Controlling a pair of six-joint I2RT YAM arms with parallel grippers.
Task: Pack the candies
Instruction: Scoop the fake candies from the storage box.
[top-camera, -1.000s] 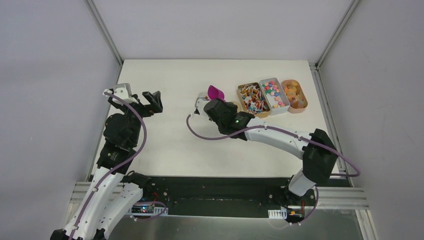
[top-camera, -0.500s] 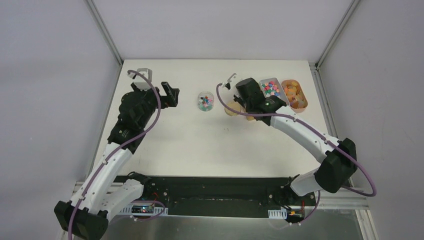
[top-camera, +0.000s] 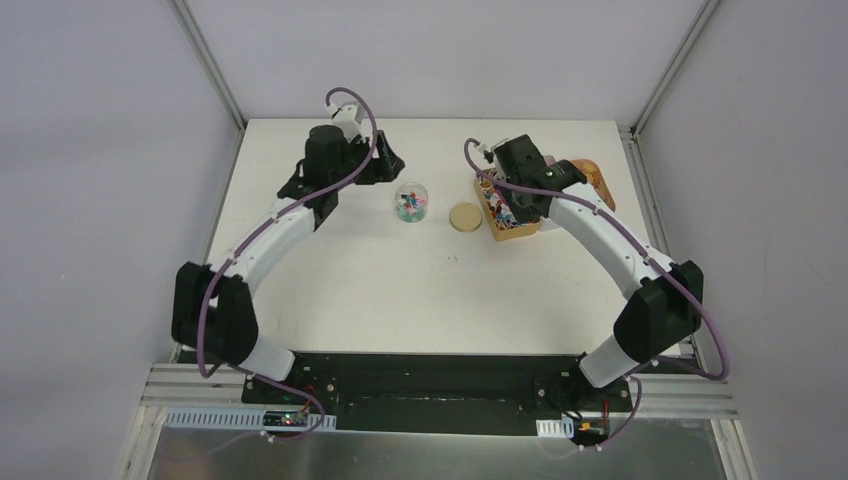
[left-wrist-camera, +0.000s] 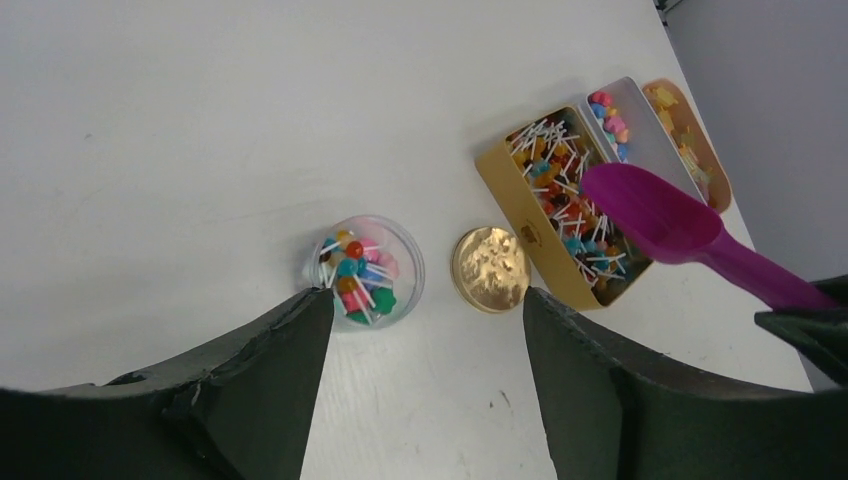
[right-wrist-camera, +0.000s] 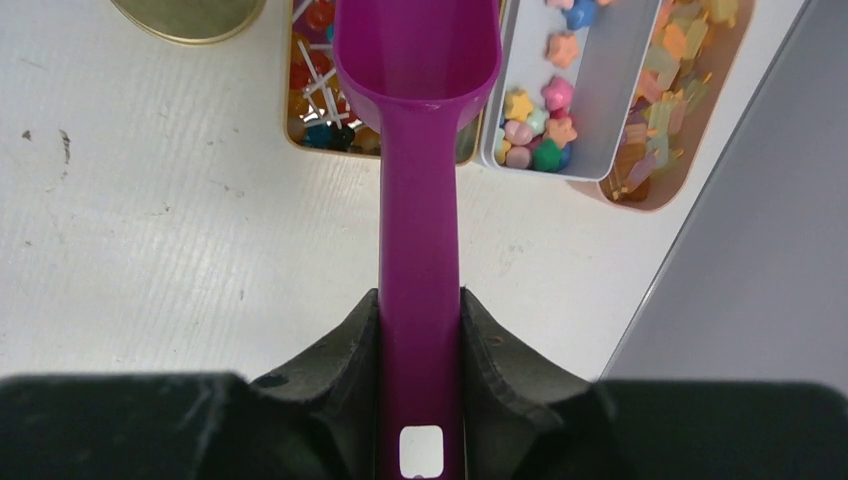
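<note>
Beside the purple scoop (right-wrist-camera: 420, 200)'s bowl, to its right, the candies (right-wrist-camera: 545, 115) are seen. The scoop is clamped in the right claw (right-wrist-camera: 420, 300).

Left arm (top-camera: 262, 235) stretched far forward, left gripper (left-wrist-camera: 420, 315) spread and empty, right arm (top-camera: 610, 235) reaching forward, right gripper (right-wrist-camera: 420, 310) clamped on a scoop (right-wrist-camera: 420, 180) handle.

Left gripper (top-camera: 384, 162) is swinging rightward from the table's left side to the far edge, beside the clear cup (top-camera: 410, 201). Right gripper (right-wrist-camera: 420, 310) is carrying the purple scoop (right-wrist-camera: 418, 150) rightward over the lollipop tin (left-wrist-camera: 530, 235), uncovering the gold lid (top-camera: 464, 217).
</note>
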